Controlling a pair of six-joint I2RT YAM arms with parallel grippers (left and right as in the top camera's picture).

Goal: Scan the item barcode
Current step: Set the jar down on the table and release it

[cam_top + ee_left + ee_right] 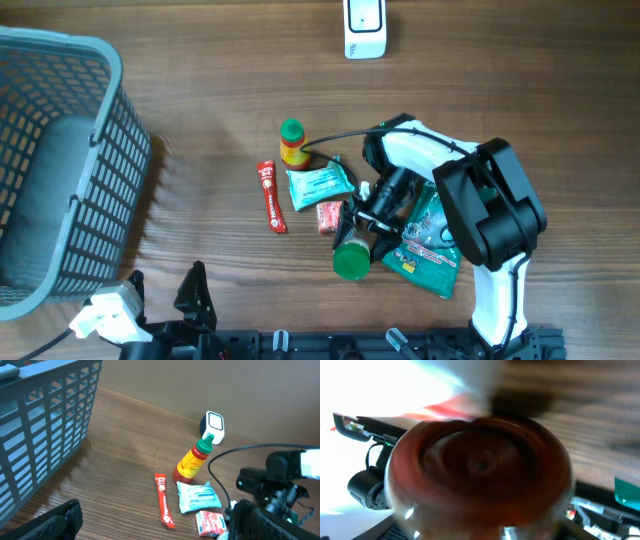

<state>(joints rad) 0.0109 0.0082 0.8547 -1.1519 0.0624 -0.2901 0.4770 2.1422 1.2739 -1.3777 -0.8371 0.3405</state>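
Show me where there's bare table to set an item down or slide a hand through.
Bare wood between the basket and the red stick packet; more between the scanner and the sauce bottle, and right of the scanner. Crowded: the other packets, green-lidded jar and green bag bunch under the right arm.

Counter [200,120] bare between basket [120,190] and sauce bottle [292,143]: free lane. Packets [320,184] crowd bottle's near side; scanner [365,27] stands well beyond bottle.

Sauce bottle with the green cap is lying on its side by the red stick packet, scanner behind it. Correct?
Not lying: the sauce bottle stands upright, as the left wrist view shows. It is by the red stick packet, with the scanner behind it.
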